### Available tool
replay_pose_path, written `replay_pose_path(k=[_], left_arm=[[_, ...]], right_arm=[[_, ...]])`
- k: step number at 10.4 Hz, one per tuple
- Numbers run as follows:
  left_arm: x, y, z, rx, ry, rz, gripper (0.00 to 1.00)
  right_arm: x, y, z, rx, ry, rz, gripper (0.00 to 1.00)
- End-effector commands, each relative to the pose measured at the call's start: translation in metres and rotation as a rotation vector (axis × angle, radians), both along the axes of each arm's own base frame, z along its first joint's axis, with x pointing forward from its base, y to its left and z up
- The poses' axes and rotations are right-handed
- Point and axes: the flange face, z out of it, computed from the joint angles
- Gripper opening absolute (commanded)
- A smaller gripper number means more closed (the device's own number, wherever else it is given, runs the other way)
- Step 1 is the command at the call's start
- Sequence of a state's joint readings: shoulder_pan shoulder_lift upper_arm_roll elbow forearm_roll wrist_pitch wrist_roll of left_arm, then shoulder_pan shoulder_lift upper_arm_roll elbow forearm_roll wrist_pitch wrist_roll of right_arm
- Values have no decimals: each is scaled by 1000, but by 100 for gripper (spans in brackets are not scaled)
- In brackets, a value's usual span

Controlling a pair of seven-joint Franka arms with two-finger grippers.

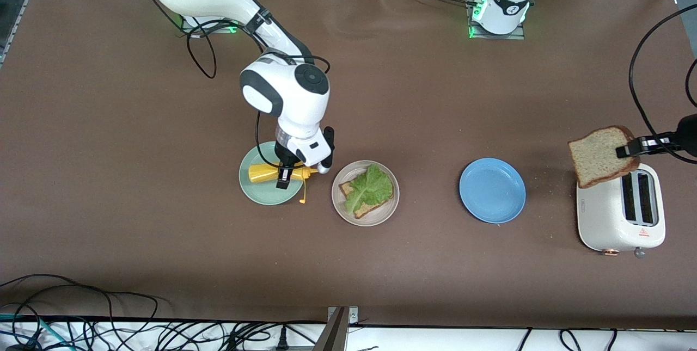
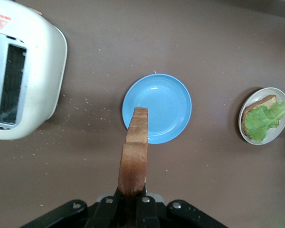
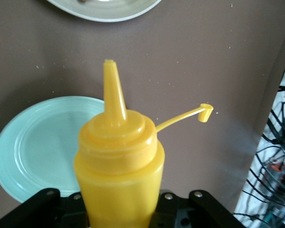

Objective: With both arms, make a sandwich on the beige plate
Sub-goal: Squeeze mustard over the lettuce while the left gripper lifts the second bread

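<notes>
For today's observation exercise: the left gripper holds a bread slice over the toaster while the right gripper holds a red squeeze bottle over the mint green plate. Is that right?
Not quite: the squeeze bottle is yellow, not red, as the right wrist view shows. The rest stands: left gripper, bread slice, toaster, right gripper, mint green plate.

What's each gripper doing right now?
Left gripper: shut on the square brown bread slice, above the white toaster.
Right gripper: shut on the yellow plastic squeeze bottle, over the mint green plate.

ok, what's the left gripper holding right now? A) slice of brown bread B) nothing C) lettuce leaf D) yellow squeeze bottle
A: the left gripper is shut on a slice of brown bread, held in the air over the white toaster. The yellow squeeze bottle is in the right gripper, over the mint green plate, and the lettuce leaf lies on bread on the beige plate.
</notes>
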State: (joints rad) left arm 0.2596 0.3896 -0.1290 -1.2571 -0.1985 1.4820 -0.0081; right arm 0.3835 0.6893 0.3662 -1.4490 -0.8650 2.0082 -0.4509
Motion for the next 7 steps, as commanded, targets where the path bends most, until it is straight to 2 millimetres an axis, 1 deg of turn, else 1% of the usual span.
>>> replay_pose_path(k=[1, 2, 4, 5, 7], left_arm=[[-5, -24, 6, -48, 27, 39, 0], [-4, -28, 8, -76, 33, 68, 0], [-3, -36, 7, -124, 45, 96, 0], [-2, -45, 7, -139, 52, 102, 0], [-1, -58, 3, -137, 66, 97, 0]], right_arm=[[0, 18, -8, -174, -89, 65, 0], [1, 27, -6, -215, -129, 63, 0], [7, 47, 20, -193, -254, 0, 0], [-2, 60, 21, -222, -294, 15, 0], [-23, 80, 1, -295, -406, -7, 0]])
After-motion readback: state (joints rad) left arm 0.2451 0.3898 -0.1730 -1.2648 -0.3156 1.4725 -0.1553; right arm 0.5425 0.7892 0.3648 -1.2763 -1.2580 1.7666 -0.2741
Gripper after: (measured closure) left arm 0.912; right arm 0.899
